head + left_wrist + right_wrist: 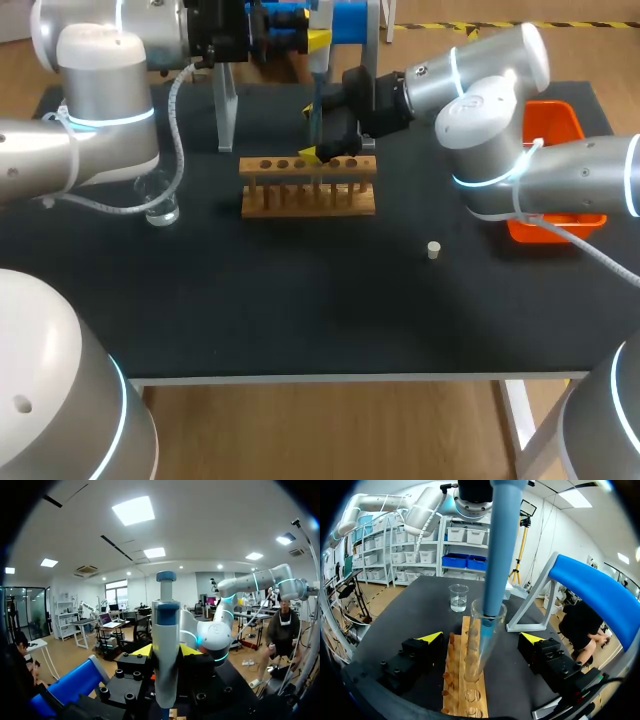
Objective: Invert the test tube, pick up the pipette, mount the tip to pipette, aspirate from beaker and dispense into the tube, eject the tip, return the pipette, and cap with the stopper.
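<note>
Our left hand (pixel 166 651) grips the pipette (pixel 165 625) upright, its tip (pixel 485 632) pointing straight down inside the test tube (pixel 497 611) standing in the rack (pixel 308 187). Our right hand (pixel 481 637) is released, fingers wide apart either side of that tube, not touching it.

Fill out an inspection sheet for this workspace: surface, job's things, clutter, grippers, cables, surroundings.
Surface: black table.
Job's things: wooden rack mid-table, with a test tube standing in it; pipette with its tip down inside the tube; beaker of clear liquid left of the rack; stopper loose on the table right of the rack; blue pipette stand behind the rack.
Clutter: orange bin at the right edge.
Grippers: left gripper shut on the pipette; right gripper open, fingers either side of the tube, apart from it.
Cables: white cable hanging off the left arm, above the beaker.
Surroundings: busy lab, with shelves of bins, desks with laptops and people seated nearby.
</note>
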Available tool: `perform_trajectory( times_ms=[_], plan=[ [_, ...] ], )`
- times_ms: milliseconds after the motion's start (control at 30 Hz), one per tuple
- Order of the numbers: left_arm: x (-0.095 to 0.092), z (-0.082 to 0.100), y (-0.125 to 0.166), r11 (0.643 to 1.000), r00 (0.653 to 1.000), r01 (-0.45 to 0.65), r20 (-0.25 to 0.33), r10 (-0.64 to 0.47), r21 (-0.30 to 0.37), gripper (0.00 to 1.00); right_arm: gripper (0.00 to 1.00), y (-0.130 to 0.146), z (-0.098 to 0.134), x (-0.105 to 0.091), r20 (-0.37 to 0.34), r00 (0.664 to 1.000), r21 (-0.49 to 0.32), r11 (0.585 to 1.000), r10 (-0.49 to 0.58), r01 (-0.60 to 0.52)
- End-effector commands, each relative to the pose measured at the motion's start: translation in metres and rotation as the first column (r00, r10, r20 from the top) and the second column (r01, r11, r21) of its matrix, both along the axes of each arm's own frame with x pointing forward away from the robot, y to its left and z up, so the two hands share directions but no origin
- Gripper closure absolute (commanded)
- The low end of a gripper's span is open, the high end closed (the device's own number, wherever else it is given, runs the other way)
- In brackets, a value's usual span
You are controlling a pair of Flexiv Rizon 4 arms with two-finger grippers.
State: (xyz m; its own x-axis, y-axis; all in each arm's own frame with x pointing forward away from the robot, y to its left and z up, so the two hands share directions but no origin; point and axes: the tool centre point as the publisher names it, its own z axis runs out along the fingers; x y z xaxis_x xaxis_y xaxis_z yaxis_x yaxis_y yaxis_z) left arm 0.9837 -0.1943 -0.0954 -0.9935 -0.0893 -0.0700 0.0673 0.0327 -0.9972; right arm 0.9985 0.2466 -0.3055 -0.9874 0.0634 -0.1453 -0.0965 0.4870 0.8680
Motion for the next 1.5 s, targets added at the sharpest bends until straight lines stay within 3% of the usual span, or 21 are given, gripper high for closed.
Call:
perform_trajectory(
  times_ms=[33, 1500],
  plan=[
    [0.0017, 0.0009, -0.0012, 1.0, 1.0, 0.0, -0.008, 0.0, 0.0, 1.0, 0.0, -0.0005, 0.0006, -0.0004, 0.0, 1.0, -0.002, 1.0, 0.0, 0.0],
    [0.0009, -0.0011, 0.004, 1.0, 1.0, -0.017, 0.012, 0.017, -0.021, 1.0, 0.0, -0.0005, 0.0006, -0.0004, 0.0, 1.0, -0.002, 1.0, 0.0, 0.0]
  ],
)
